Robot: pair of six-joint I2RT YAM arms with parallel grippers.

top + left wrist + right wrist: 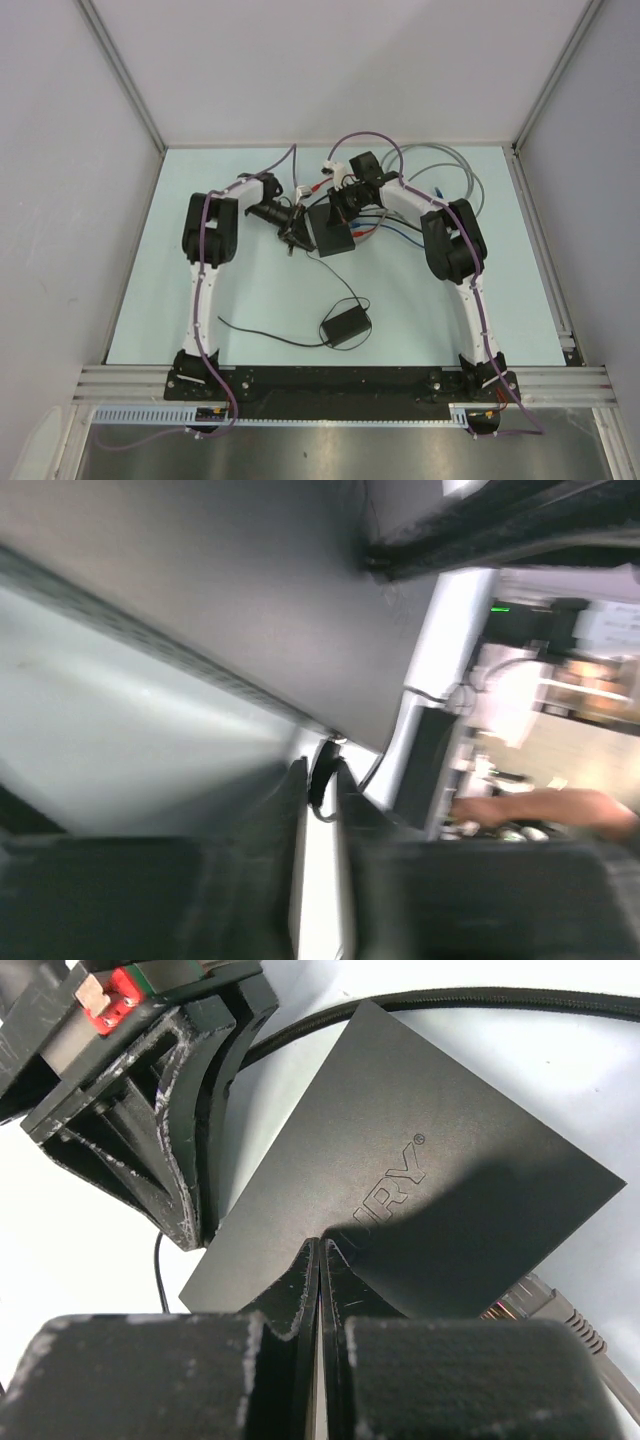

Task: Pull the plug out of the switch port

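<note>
Right wrist view alone shows the right gripper (318, 1250) pinched together over the switch (400, 1140); left gripper (320, 780) blurred, cannot tell.

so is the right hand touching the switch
Touching. Right wrist view: tips of the shut right hand meet their own shadow on the switch top, no gap.

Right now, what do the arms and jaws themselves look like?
Both the left arm and right arm have white links, bulky black joint housings and black bases, with a purple cable running along each. The jaws are black, scuffed whitish along their edges.
</note>
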